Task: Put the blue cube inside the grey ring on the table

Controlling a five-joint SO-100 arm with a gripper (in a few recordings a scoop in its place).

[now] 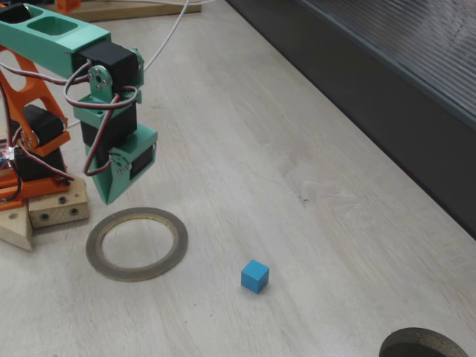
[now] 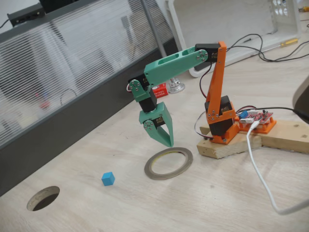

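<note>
Nothing is held by the gripper (image 2: 164, 140); its jaws are closed together just above the grey ring (image 1: 137, 243). The blue cube (image 1: 255, 276) is left untouched, well apart from it; pickup and placement are still to be done

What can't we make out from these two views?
- Gripper: in this fixed view the jaws overlap from the side, so open or shut is unclear; the other fixed view suggests nearly shut.
- Dark hole: cut off by the bottom edge.
- Red board: too small to read.
</note>
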